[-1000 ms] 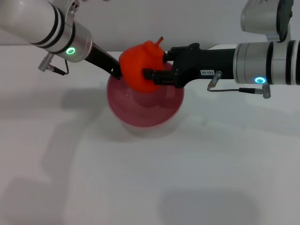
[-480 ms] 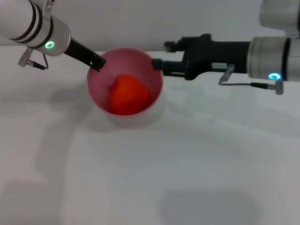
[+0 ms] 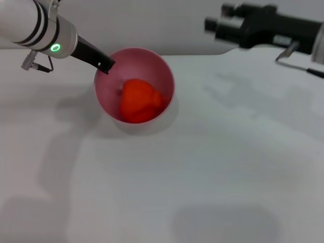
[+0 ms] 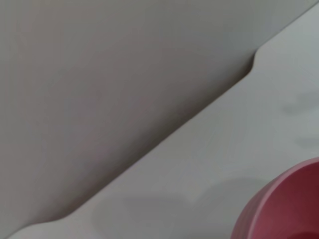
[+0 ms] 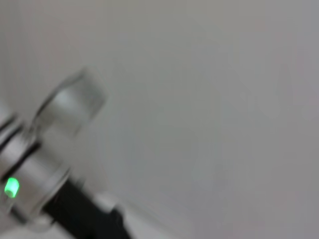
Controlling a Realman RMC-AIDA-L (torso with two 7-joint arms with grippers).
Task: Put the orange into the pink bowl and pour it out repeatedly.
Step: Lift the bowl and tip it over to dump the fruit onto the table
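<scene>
My left gripper (image 3: 105,65), reaching in from the upper left of the head view, has its fingers pinched shut on the far-left rim of the pink bowl (image 3: 164,76), which is held up above the white table (image 3: 202,167) in the upper middle of the frame. The orange (image 3: 139,100) lies inside the bowl, low against its near wall, so the putting-in half of the cycle looks done and the pouring-out half is, by my reckoning, the step in hand. In my left wrist view only a curve of the bowl's pink wall shows in the lower right corner, with bare table beyond it. My right gripper (image 3: 215,25) hangs in the upper right of the head view, above the table and well apart from the bowl, holding nothing; whether its fingers are spread or closed I cannot tell from here. The next move, as I judge it, calls for my left wrist to tip the bowl over by its rim until the orange rolls out onto the table, keeping the pinch firm so the glossy rim does not slip.
</scene>
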